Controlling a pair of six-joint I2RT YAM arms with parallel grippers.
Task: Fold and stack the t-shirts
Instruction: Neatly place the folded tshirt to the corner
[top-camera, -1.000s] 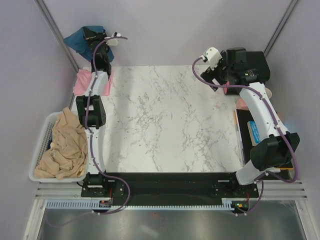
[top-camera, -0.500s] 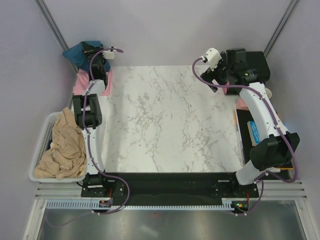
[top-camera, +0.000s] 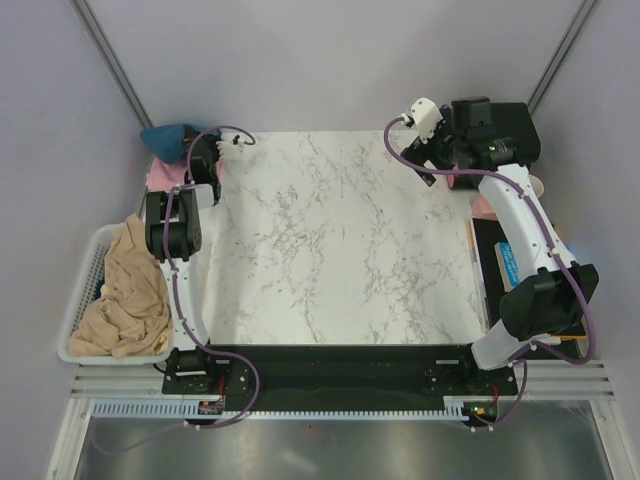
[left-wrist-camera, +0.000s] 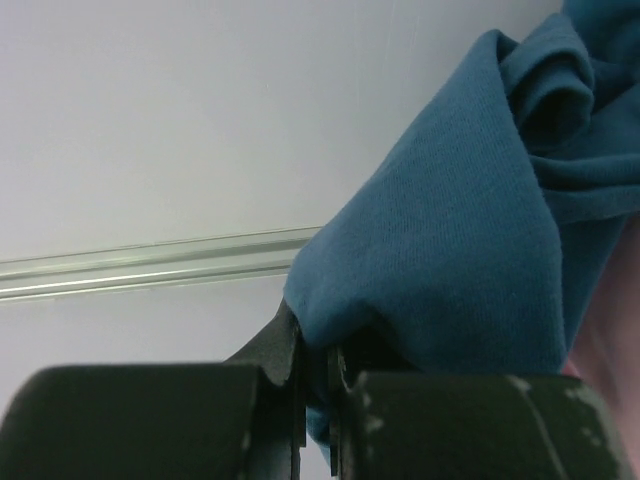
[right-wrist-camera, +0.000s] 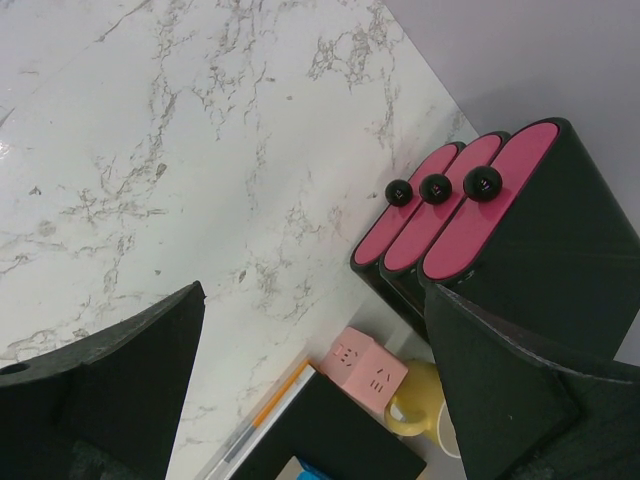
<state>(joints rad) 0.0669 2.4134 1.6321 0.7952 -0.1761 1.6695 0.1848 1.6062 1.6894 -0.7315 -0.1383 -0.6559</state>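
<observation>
Two shirts: the teal shirt (top-camera: 167, 137) is bunched at the far left corner of the bench (top-camera: 330, 240), and the pink shirt (top-camera: 158, 178) lies just nearer on the left edge.
Left gripper: the left gripper (top-camera: 192, 150) is clamped on a fold of the teal shirt, jaws almost together.
Right gripper: the right gripper (right-wrist-camera: 312, 300) is spread wide over the far right corner of the bench.
Left surroundings: a white basket (top-camera: 85, 268) holding a tan cloth (top-camera: 130, 295) sits beside the left arm.
Right surroundings: three black cases (right-wrist-camera: 455, 210) with pink fronts stand on the bench at its far right corner, with a pink cube (right-wrist-camera: 360, 366) and a yellow mug (right-wrist-camera: 420, 416) near them.
In the way: the left arm crosses the pink shirt from above, and the right arm covers most of the cases.
Left wrist only: the pinch itself.
Right wrist only: the mug's handle.
Hard to tell: whether the teal bundle rests on the bench or hangs clear. The mug is partly hidden behind a finger.
</observation>
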